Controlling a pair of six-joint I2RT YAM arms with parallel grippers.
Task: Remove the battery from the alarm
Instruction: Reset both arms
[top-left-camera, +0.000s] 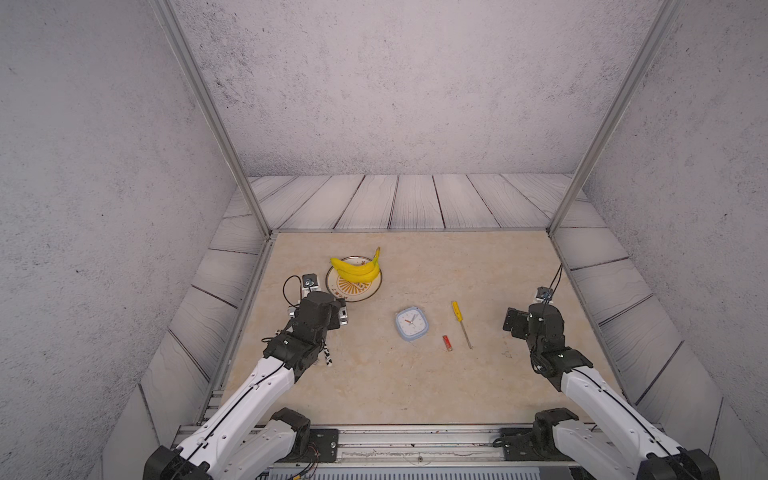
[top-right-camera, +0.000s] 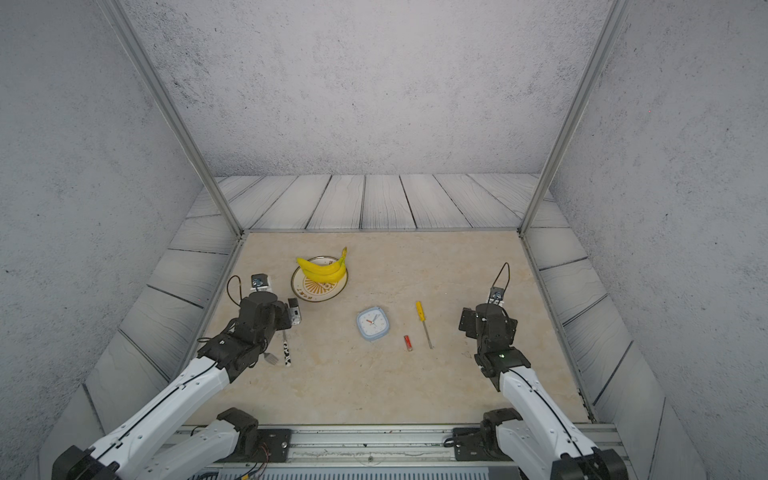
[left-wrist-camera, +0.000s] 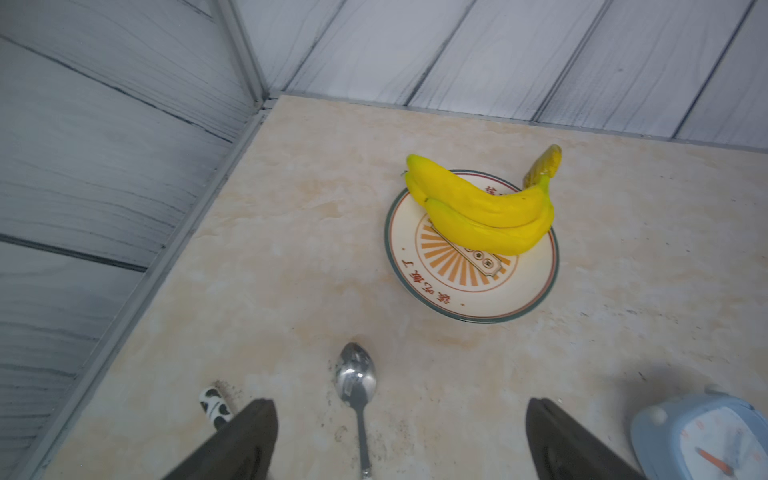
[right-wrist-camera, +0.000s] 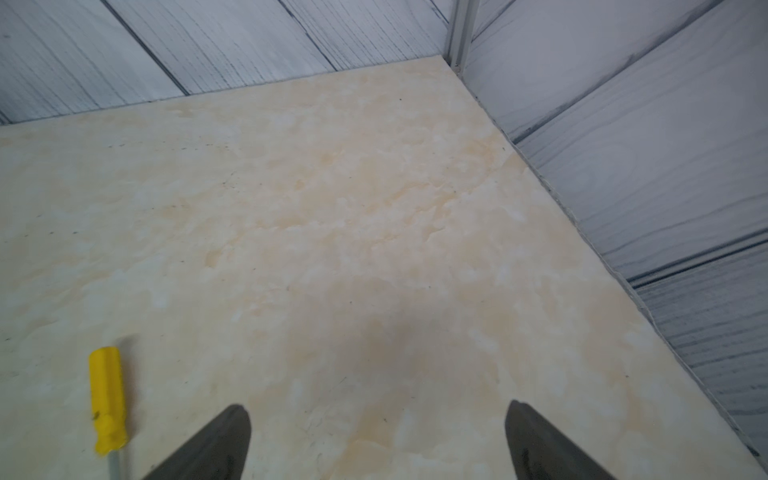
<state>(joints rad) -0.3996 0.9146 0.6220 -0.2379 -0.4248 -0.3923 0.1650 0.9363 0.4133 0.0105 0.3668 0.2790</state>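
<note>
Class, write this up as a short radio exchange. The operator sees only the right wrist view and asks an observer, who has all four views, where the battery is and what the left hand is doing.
Operator: My view shows only the table and a yellow screwdriver. Where is the battery?
Observer: The battery lies loose on the table, between the alarm and the screwdriver.
Operator: And the left hand?
Observer: The left hand is open and holds nothing.
</note>
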